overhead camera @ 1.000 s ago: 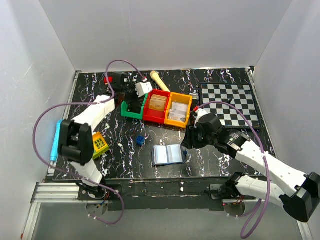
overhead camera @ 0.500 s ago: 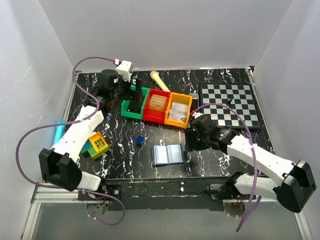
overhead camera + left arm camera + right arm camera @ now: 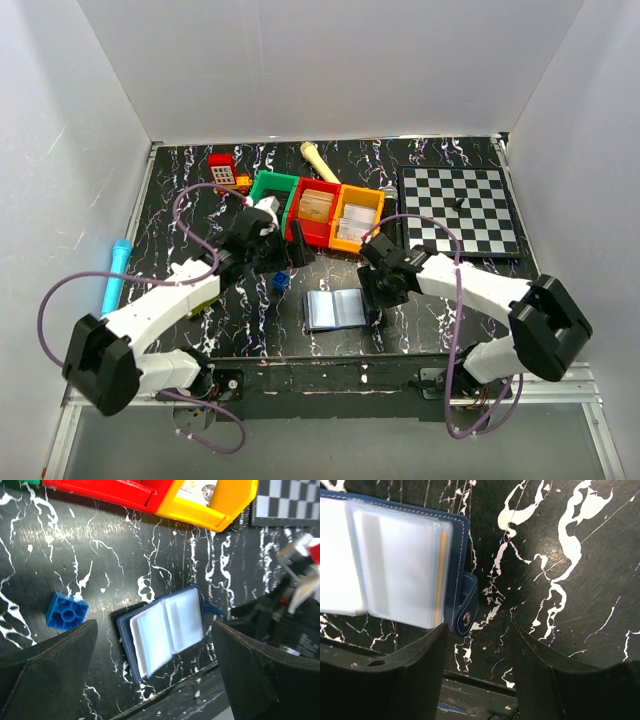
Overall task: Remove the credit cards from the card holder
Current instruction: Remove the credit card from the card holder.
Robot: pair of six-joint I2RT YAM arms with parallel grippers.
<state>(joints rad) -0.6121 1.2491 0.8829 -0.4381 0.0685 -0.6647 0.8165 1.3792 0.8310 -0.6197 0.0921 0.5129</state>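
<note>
The card holder lies open near the table's front edge, navy outside with clear sleeves inside. The credit cards show only faintly through the sleeves, as an orange edge. The snap tab sticks out on the holder's right. My left gripper hangs open behind and left of the holder; in its wrist view the holder appears between the spread fingers. My right gripper stands open just right of the holder, its left finger beside the tab, nothing held.
A small blue block sits left of the holder. Green, red and orange bins stand behind, a chessboard at the back right. A blue toy microphone lies at the left edge, a yellow-green toy under my left arm.
My left arm swung from the back of the table to the middle, toward the card holder, and its jaws opened wide. My right gripper shifted closer to the holder's right edge.
</note>
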